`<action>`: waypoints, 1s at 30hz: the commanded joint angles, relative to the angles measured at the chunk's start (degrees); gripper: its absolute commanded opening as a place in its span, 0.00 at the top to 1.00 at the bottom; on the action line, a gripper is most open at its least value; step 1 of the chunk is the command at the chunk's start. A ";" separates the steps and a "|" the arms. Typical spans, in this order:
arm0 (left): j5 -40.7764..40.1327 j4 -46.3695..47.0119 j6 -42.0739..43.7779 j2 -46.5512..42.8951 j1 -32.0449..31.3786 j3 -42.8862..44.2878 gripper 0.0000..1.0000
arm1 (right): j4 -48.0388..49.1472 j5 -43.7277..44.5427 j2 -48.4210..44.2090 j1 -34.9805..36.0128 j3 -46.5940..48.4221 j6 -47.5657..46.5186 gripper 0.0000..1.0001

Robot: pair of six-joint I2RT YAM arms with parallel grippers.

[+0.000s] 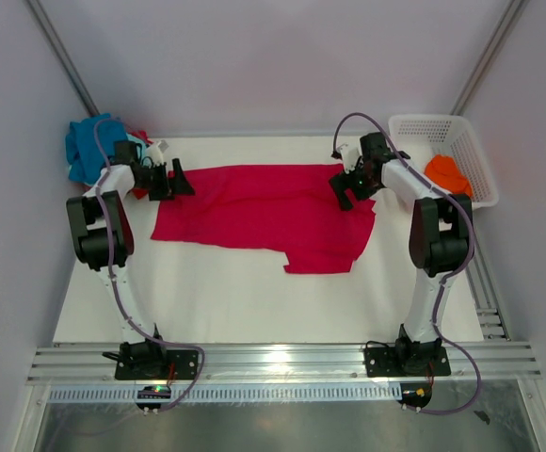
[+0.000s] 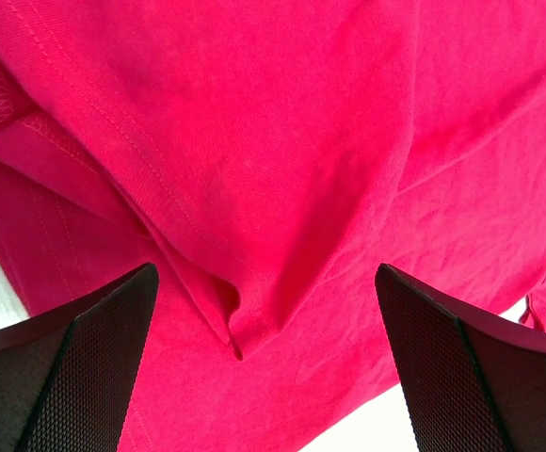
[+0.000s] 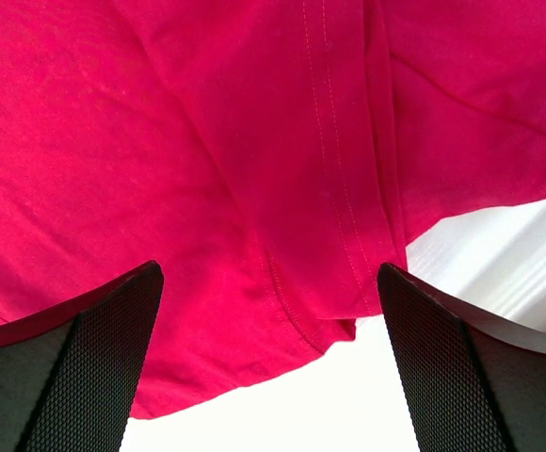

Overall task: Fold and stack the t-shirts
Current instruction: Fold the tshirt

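Observation:
A large crimson t-shirt [image 1: 264,212] lies spread on the white table, partly folded, with a flap hanging toward the front right. My left gripper [image 1: 177,182] is open at the shirt's far left corner; in its wrist view [image 2: 265,377] a folded hem ridge of the shirt [image 2: 254,188] lies between the fingers [image 2: 85,367]. My right gripper [image 1: 345,192] is open at the shirt's far right corner; in its wrist view [image 3: 268,377] the shirt's stitched edge [image 3: 329,188] lies between the fingers [image 3: 471,367]. Neither holds cloth. A blue and teal t-shirt pile [image 1: 92,146] sits at the far left. An orange t-shirt [image 1: 447,175] lies in the basket.
A white plastic lattice basket [image 1: 442,132] stands at the far right by the table edge. A bit of red cloth [image 1: 141,139] shows beside the blue pile. Bare white table [image 1: 207,301] lies in front of the shirt.

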 commanded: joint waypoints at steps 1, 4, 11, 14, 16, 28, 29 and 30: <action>2.96 1.60 -0.97 1.10 0.40 1.86 0.01 | 1.37 -0.51 -0.05 0.10 3.29 1.12 0.01; 3.84 2.13 -0.88 1.80 0.31 2.04 0.01 | 1.55 -0.51 0.66 0.19 3.99 1.56 0.01; 4.11 2.74 -0.97 3.12 0.31 2.48 0.01 | 2.78 0.28 2.42 0.19 4.61 2.18 0.00; 4.54 2.92 -0.97 3.56 0.31 2.48 0.05 | 3.48 1.07 2.94 0.19 4.43 2.09 0.01; 5.25 3.09 -2.55 4.08 0.31 2.48 0.13 | 3.66 1.42 3.21 0.27 4.43 1.91 0.01; 4.82 1.08 -1.59 5.93 0.31 5.28 0.96 | 2.25 2.65 4.97 0.28 2.85 1.12 0.01; 4.38 0.20 -1.59 5.76 0.31 5.73 0.96 | 2.34 2.92 4.97 0.19 2.59 1.12 0.01; 3.24 -0.15 -1.59 5.67 0.40 6.69 0.96 | 2.17 2.83 4.88 0.19 2.33 1.03 0.01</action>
